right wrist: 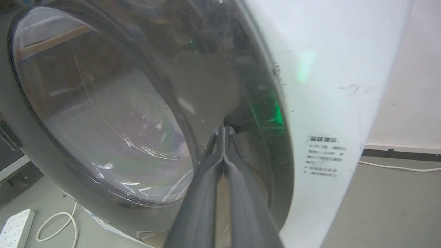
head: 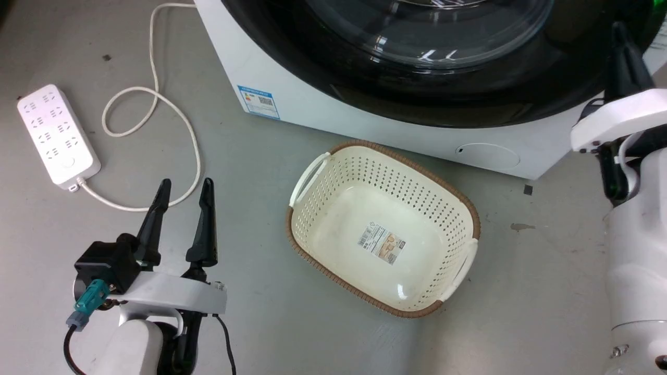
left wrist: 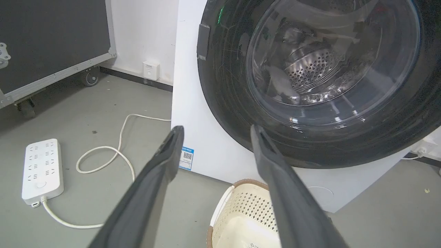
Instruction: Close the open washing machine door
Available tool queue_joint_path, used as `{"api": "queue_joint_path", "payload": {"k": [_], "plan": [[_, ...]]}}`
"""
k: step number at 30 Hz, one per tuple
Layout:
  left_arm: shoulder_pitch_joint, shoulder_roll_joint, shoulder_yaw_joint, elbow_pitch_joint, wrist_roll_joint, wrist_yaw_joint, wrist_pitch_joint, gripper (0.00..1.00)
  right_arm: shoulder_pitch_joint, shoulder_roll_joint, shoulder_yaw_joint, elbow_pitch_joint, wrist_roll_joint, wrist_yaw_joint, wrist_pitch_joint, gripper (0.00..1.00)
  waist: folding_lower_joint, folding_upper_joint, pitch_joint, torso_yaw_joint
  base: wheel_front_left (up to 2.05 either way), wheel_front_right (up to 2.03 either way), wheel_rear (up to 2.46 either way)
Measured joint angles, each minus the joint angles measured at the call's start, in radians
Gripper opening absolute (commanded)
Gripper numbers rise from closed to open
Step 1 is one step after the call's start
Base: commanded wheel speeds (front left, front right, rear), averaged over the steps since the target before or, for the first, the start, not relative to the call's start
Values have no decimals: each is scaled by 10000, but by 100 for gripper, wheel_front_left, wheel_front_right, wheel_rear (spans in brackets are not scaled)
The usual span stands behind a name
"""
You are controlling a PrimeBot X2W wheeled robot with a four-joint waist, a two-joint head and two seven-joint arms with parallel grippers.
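Head view, 9 o'clock: power strip [head: 57, 135] on floor. 8 o'clock: L gripper [head: 187, 182], fingers apart, holding nothing. Centre: basket [head: 385, 151] just beside washing machine [head: 312, 104]. 12 o'clock: washing machine door [head: 417, 88] looks flush w/ front. Latched? Can't tell; maybe final push left. 2 o'clock: R gripper [head: 619, 31], fingers together, empty. R wrist view shows tips on door rim; L wrist view shows drum [left wrist: 310, 69] thru glass.

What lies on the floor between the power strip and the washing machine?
A looped white cable lies between the power strip and the washing machine, as the head view shows.
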Motion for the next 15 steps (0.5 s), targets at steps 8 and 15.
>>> {"api": "queue_joint_path", "payload": {"k": [8, 15], "plan": [[55, -58, 211, 307, 213, -263, 0, 100, 210, 111, -336, -865, 449, -2, -113, 0, -1, 0, -751, -344, 0, 0, 0], [584, -142, 299, 585, 355, -364, 0, 100, 2604, 136, 1053, -2610, 1762, -4, -111, 0, -4, 0, -1977, -946, 0, 0, 0]]}}
